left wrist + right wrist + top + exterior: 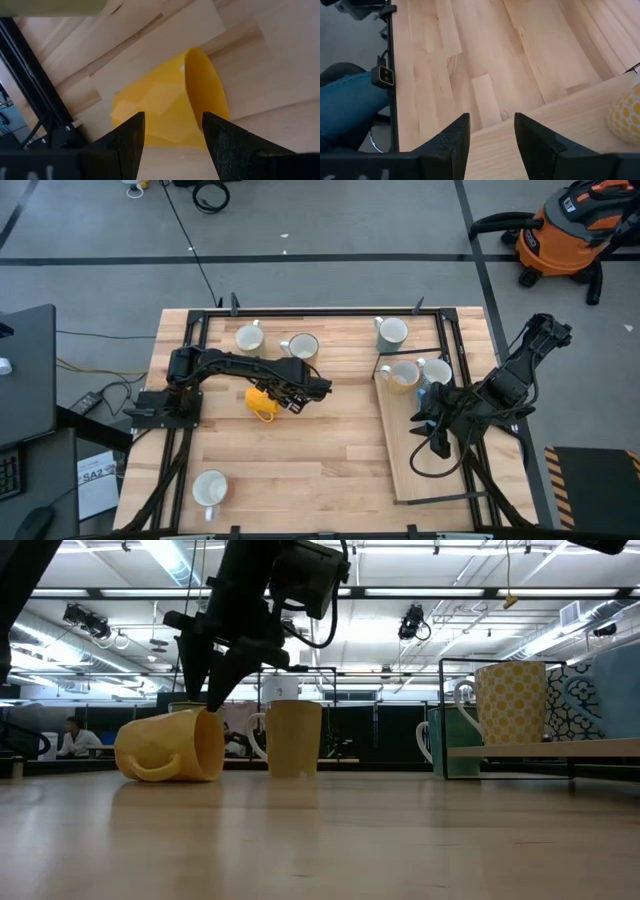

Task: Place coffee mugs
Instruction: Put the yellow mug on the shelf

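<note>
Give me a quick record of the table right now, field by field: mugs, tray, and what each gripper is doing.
yellow mug: on its side, mid-table
left gripper: open, poised over the yellow mug, not yet gripping
right gripper: open, empty, over the wooden tray
mugs on tray: yellow-patterned mug, white mug with dark print, blue mug
upright mugs off the tray: four on the table top

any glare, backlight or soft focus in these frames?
Low view: ceiling strip lights backlight the left gripper into a silhouette above the tipped yellow mug. Left wrist view: mug rim evenly lit, fingers sharp. High view: table evenly lit, no glare.
</note>
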Motion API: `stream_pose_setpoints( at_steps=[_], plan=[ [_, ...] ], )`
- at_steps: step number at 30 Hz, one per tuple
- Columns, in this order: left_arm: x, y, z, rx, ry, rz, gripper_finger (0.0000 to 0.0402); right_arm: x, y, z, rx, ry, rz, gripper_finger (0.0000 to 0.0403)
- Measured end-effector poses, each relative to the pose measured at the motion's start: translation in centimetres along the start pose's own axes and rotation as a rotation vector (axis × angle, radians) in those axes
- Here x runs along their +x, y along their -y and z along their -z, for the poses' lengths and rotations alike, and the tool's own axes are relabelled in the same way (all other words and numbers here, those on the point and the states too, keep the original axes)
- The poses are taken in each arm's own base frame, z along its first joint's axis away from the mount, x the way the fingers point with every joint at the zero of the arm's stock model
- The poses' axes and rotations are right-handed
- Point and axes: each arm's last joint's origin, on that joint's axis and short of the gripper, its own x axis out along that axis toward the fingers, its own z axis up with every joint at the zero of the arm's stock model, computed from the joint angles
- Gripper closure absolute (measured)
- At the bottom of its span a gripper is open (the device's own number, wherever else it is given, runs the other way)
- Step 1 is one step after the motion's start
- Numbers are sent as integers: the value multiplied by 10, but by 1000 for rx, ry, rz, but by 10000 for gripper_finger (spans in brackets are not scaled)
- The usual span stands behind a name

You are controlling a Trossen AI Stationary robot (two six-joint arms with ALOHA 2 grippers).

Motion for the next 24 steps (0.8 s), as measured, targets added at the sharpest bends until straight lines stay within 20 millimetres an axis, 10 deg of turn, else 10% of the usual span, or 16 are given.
stream_pose_setpoints(
  at_steps=[24],
  plan=[
    [26, 17, 1, 5, -68, -114, 196, 2, -2, 0, 2, 4, -5, 242]
  ],
)
